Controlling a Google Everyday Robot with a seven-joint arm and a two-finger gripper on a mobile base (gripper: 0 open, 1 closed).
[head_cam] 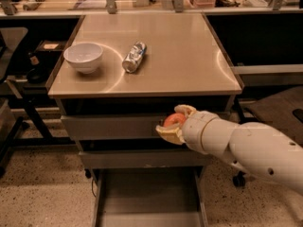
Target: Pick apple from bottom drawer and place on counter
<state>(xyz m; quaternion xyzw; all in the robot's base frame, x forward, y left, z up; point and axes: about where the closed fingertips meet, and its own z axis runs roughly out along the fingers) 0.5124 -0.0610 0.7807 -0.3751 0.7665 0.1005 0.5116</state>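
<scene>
Listing from the camera view:

- Counter (184, 56): glossy beige top of the drawer cabinet.
- White bowl (83, 56): upright on the counter, near its left edge.
- Crushed silver can (134, 57): lying on its side just right of the bowl, not touching it.
- Gripper (174, 122): in front of the upper drawer (109, 126), below the counter's front edge, fingers clamped on the apple from above and below.
- Apple (173, 119): red-orange, held in the gripper, clear of the counter and above the drawer it belongs to.
- Arm (251, 148): cream, entering from the lower right.
- Middle drawer (137, 159): closed.
- Bottom drawer (147, 193): pulled open, grey floor showing.
</scene>
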